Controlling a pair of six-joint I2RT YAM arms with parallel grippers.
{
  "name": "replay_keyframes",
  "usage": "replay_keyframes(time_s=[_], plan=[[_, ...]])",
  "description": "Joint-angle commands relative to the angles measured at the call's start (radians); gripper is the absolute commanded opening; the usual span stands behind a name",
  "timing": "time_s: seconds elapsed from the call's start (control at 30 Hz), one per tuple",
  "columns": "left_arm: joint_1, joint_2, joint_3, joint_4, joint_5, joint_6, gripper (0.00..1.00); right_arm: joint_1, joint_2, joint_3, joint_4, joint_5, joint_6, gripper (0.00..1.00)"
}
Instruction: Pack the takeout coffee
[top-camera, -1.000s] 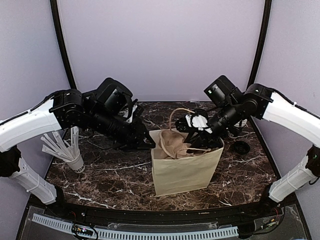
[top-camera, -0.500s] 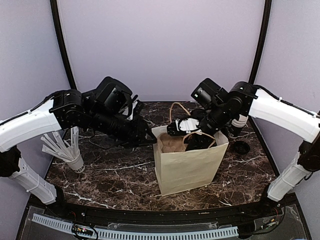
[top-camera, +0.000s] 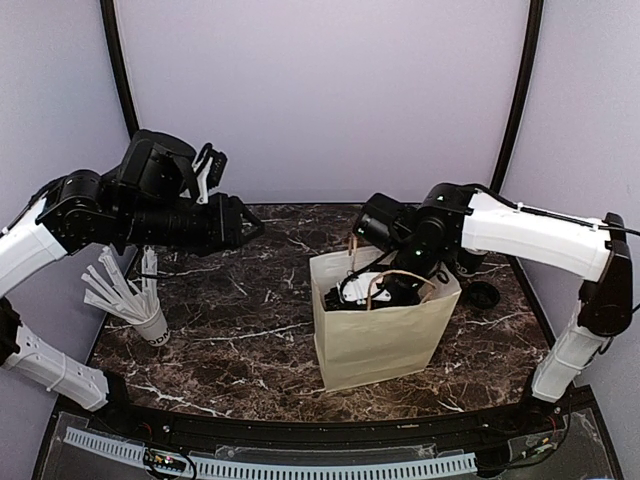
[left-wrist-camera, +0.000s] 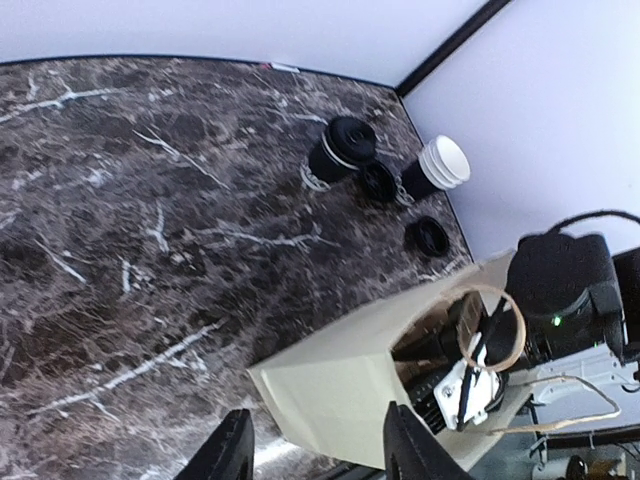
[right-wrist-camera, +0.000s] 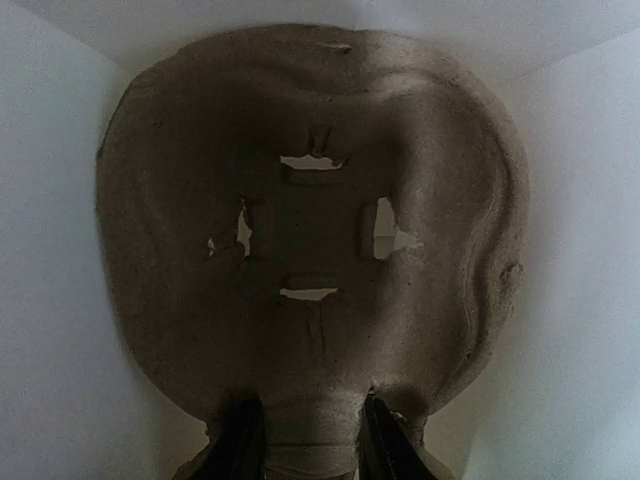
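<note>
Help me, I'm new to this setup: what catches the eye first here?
A cream paper bag stands mid-table on the dark marble table, with the right arm plunged into it, its jaws clamped on a brown pulp tray inside. Loose black lids and white cups sit near the far right corner.

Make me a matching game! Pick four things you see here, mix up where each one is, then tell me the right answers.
Things:
1. pulp tray
2. cup of sticks
3. loose black lid
4. paper bag

Places:
a. standing upright near the middle of the table
b. down inside the bag
c. by the table's left edge
d. lying on the table, right of the bag

Pairs: 1-b, 2-c, 3-d, 4-a
</note>
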Motion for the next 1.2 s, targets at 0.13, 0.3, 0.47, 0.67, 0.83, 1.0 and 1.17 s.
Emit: replay_keyframes(time_s=[0.13,0.3,0.47,0.67,0.83,1.0,1.17], plan=[[0.139,-0.081,-0.117,0.115,-0.196,0.267,0.51,0.021,0.061,-0.041,-0.021,0.073,0.072,0.31],[0.217,-0.031,-0.154,0.227,-0.18,0.418,0.54,0.023,0.098,-0.063,-0.019,0.099,0.098,0.32],[0.295,0.039,-0.188,0.336,-0.131,0.5,0.55,0.024,0.122,-0.096,0.012,0.124,0.115,0.33],[0.389,0.051,-0.326,0.518,-0.031,0.522,0.56,0.024,0.125,-0.116,0.071,0.087,0.142,0.34],[0.434,0.048,-0.407,0.605,0.025,0.526,0.57,0.024,0.122,-0.156,0.151,0.027,0.163,0.34],[0.444,0.048,-0.431,0.623,0.064,0.523,0.57,0.024,0.139,-0.199,0.22,0.011,0.169,0.34],[0.446,0.047,-0.44,0.627,0.096,0.514,0.57,0.024,0.151,-0.233,0.282,0.016,0.172,0.34]])
